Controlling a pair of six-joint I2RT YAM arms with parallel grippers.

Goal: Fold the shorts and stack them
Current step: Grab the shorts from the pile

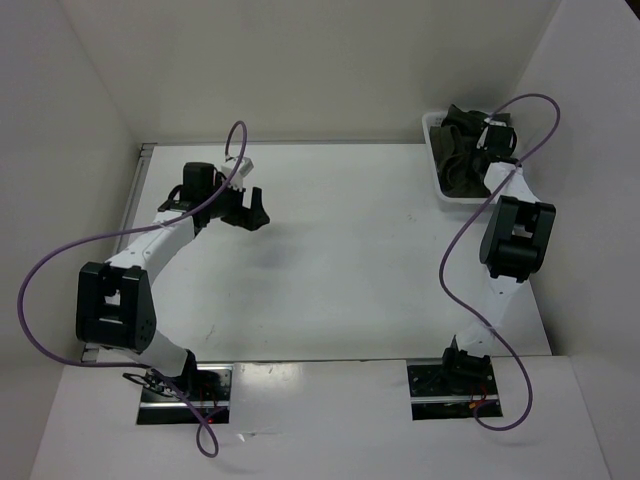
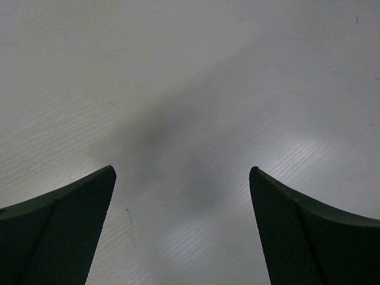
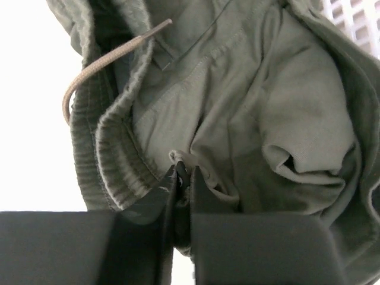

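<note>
Right tool (image 3: 183, 171) pinched narrow on a fold of the dark olive-green fabric shorts (image 3: 237, 107), bunched in the white plastic mesh basket (image 1: 437, 170) at the far-right corner of the white surface (image 1: 340, 260). Left tool (image 1: 250, 212) gapes wide, well apart, over the left side.

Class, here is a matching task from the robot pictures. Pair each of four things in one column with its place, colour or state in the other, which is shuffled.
1. left gripper
2. right gripper
3. shorts
4. drawstring

A. heaped in the white basket
B. open above the bare table
C. tan, curving out from the waistband
D. pinched shut on olive cloth

Pairs: 1-B, 2-D, 3-A, 4-C
</note>
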